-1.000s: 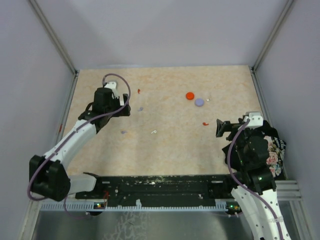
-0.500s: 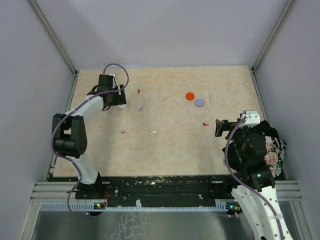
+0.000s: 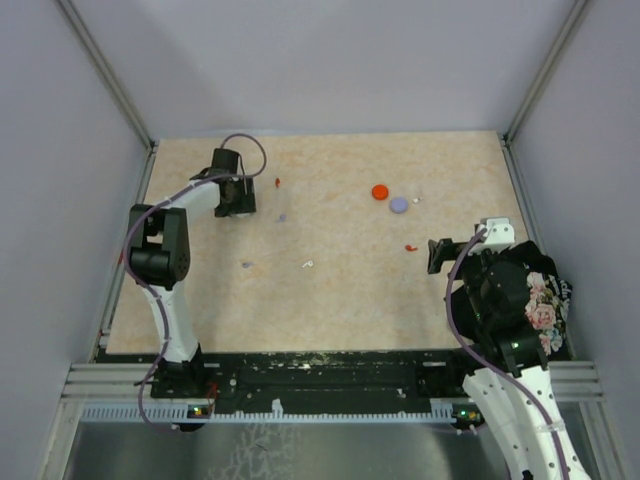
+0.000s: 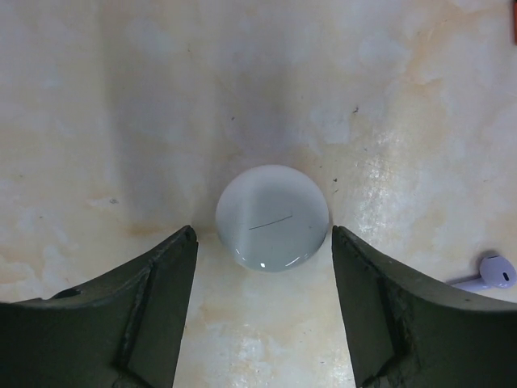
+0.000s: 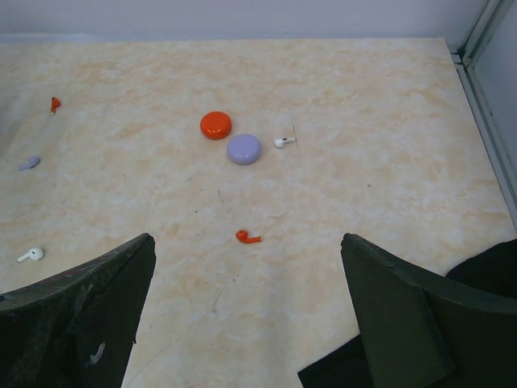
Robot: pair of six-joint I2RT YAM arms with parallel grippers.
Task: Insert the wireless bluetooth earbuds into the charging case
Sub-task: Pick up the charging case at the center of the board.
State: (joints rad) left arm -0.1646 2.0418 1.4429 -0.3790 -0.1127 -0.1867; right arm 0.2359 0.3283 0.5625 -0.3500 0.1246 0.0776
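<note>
Left wrist view showed the marbled table [image 4: 121, 97] under your left gripper [image 4: 262, 231], its fingers open astride the white round case [image 4: 272, 218], touching neither side; your right gripper [image 5: 246, 239] hung wide, empty. The case looked light, hard and slippery, best pinched across its rim. The lavender earbud [image 4: 494, 273] lay near it, tinier, likely skittish: its stem suited grasping.

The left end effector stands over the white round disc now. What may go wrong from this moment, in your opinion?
1. The white round case looks smooth and domed, and the left end effector has its jaws wide on both sides of it, not touching. A squeeze might make it slip out.
2. An earbud lies on the table close to one finger, which might knock it away.
</note>
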